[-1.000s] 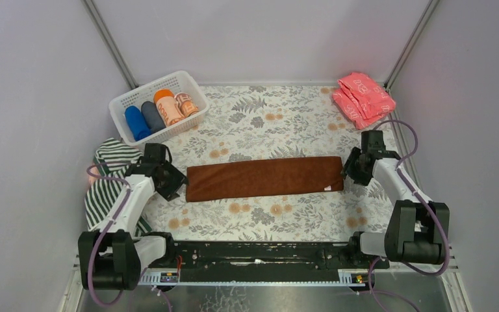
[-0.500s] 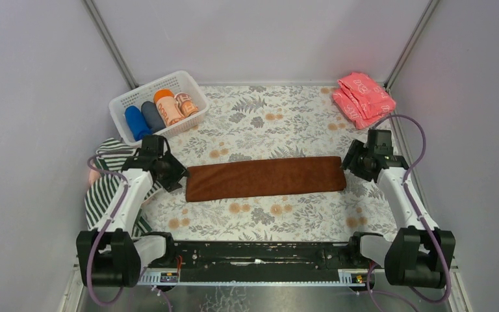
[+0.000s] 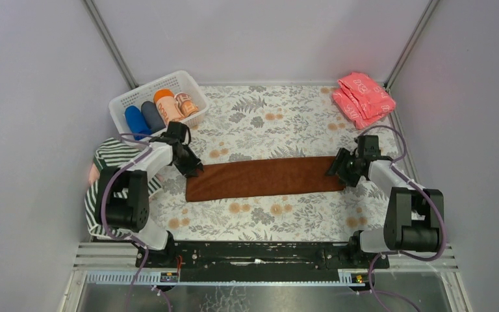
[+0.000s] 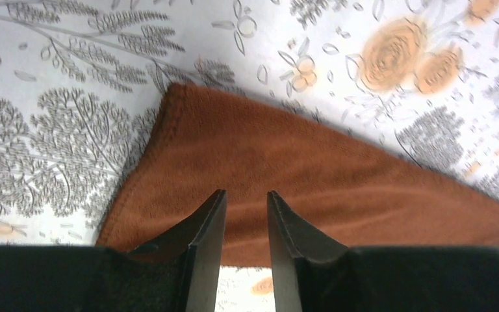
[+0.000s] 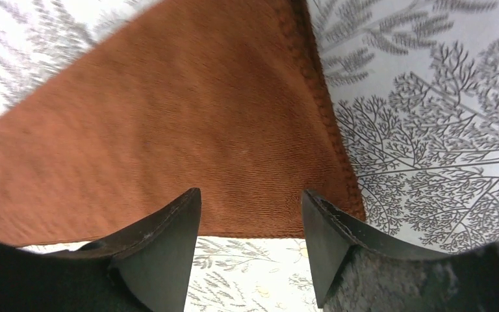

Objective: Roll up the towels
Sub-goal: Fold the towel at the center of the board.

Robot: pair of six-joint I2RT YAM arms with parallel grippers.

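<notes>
The left gripper (image 4: 245,195) is seen with its jaws parted only narrowly, and nothing is caught between them. Just beyond and beneath its tips lies the left end of the rust-brown towel (image 3: 263,177), with the hemmed short edge and one corner a little ahead and to one side.

The right gripper (image 5: 250,193) is held wide apart and is likewise empty. The towel's right end is spread under and ahead of the gap, and its hemmed edge runs just outside one finger.

The towel is laid flat as a long strip on the flowered table cover (image 3: 273,117), and its long axis runs straight from one pair of jaws to the other. Each arm is thus placed at its own short edge, and neither is favoured by distance. The roll is judged to have to travel along that axis, started from one short edge.

A striped towel (image 3: 107,175) is seen outward of the left jaws, and pink towels (image 3: 364,97) well beyond the right.
</notes>
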